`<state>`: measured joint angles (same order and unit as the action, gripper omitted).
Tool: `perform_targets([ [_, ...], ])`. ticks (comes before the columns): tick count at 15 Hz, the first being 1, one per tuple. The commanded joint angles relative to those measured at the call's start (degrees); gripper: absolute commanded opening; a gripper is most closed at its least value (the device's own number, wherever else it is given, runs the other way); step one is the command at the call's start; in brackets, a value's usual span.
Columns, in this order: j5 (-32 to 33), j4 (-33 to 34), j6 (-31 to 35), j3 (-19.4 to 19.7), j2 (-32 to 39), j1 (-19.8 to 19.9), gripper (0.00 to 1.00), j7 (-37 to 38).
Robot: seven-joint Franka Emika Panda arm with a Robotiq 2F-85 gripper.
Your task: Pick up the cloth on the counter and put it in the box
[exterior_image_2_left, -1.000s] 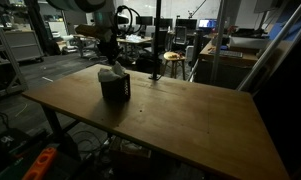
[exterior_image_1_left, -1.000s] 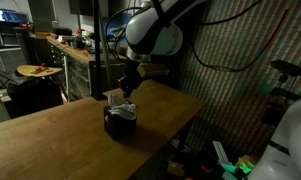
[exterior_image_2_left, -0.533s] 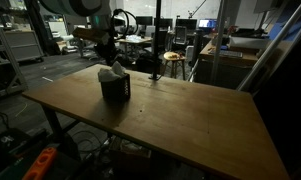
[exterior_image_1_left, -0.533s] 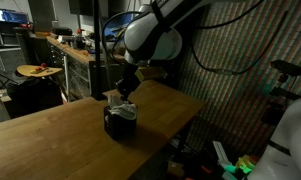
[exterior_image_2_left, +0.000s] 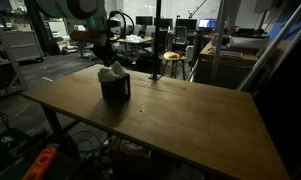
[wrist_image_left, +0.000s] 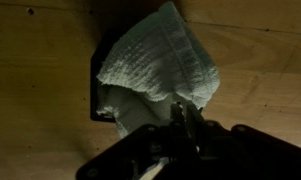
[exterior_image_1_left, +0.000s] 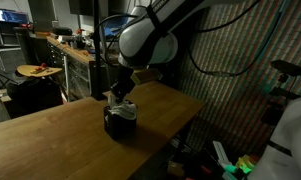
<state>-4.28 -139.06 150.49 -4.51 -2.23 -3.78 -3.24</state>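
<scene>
Lowered since the earlier frame, the gripper [exterior_image_1_left: 120,93] sat directly above the box [exterior_image_1_left: 119,122]. Its jaws were pinched tight on the cloth [wrist_image_left: 155,60], which hung straight below, bunched over the box's open top toward the counter's [exterior_image_2_left: 190,120] far side.

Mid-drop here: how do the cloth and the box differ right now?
Colour: the cloth is pale grey-white; the box is dark brown-black.
Form: the cloth is soft, wrinkled and bunched into a peak; the box is rigid and straight-edged.
Support: the box stands on the counter; the cloth is pinched by the gripper and drapes over the box's top.
Shared: both occupy one spot on the counter.
</scene>
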Motion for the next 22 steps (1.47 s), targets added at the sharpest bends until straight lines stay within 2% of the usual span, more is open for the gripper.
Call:
perform_targets([
  [1,3.71,1.66,1.64,0.10,3.03,-0.08,0.06,0.62],
  [11,6.73,7.80,1.16,1.55,11.09,0.52,0.06,0.28],
  [22,6.64,7.34,0.11,2.23,16.74,0.70,0.06,-0.01],
])
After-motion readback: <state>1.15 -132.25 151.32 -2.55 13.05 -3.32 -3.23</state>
